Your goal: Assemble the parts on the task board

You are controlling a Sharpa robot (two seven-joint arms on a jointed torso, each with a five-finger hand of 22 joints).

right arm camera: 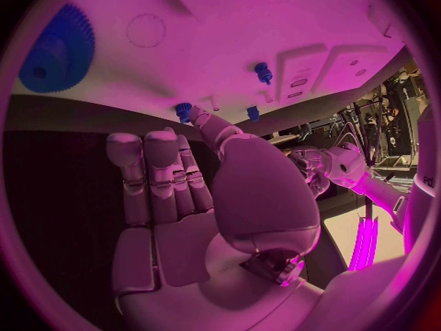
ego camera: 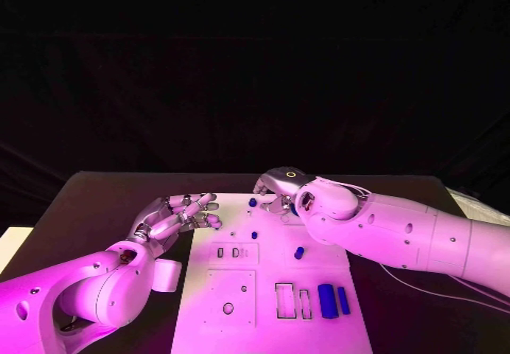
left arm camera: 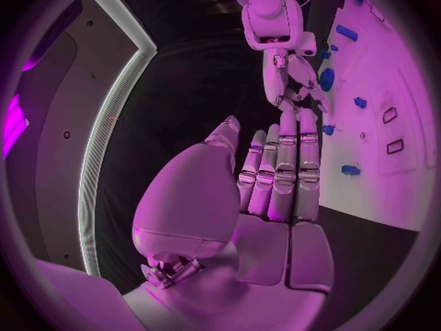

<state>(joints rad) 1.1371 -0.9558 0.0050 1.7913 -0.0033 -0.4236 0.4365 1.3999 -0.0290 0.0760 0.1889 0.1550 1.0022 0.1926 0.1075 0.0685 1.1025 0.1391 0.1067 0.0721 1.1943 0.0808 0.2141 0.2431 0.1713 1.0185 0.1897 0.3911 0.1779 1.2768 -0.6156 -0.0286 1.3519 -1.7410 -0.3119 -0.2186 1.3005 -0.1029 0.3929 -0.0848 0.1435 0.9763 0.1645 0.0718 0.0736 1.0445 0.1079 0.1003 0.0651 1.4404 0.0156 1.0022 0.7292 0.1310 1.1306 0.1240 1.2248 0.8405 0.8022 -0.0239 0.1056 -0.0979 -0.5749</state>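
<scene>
Task board (ego camera: 271, 295) bears blue parts (ego camera: 327, 301); both hands hover open.

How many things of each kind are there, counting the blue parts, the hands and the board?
Blue gear: 1
Small blue parts: 6
Blue blocks: 2
Hands, left hand and right hand: 2
Task board: 1
Total: 12

No text, label, brand name or number can be read anywhere in these views except the letters "ed". The task board (ego camera: 213, 295) carries only outlined slots and holes, without lettering, and a white arm casing bears these letters.
</scene>
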